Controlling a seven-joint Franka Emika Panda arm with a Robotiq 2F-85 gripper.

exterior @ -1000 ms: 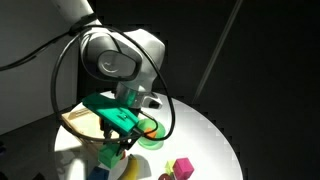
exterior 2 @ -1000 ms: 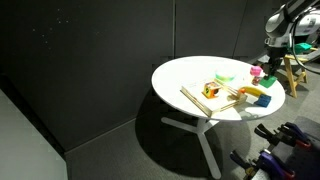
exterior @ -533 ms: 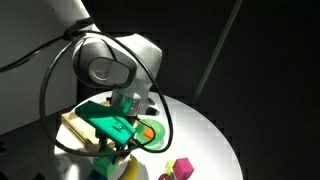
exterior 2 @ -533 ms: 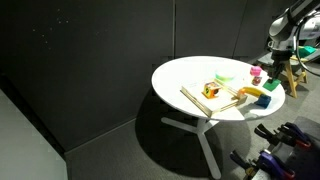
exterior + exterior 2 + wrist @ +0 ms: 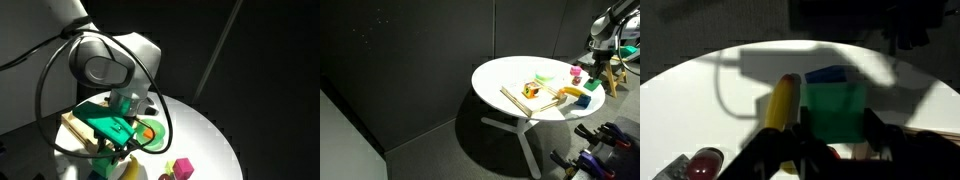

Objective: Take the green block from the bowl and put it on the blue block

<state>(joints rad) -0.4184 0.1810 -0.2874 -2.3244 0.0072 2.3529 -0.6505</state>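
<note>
In the wrist view my gripper (image 5: 833, 125) is shut on the green block (image 5: 835, 108), which fills the space between the two dark fingers. The blue block (image 5: 828, 74) lies on the white table just beyond the green block, partly hidden by it. In an exterior view the gripper (image 5: 120, 152) hangs low over the table near the front edge, and the green bowl (image 5: 152, 134) stands behind it. In an exterior view the bowl (image 5: 545, 76) sits mid-table and the blue block (image 5: 584, 101) lies near the table's right edge, under the gripper (image 5: 590, 84).
A yellow banana-shaped toy (image 5: 780, 105) lies right beside the held block. A magenta cube (image 5: 183, 167) sits near the table edge. A wooden tray (image 5: 72, 121) is behind the arm. A red object (image 5: 705, 160) lies at the lower left of the wrist view.
The arm has moved a little sideways with the green block, the gripper staying at about the same height. Table objects have not moved.
</note>
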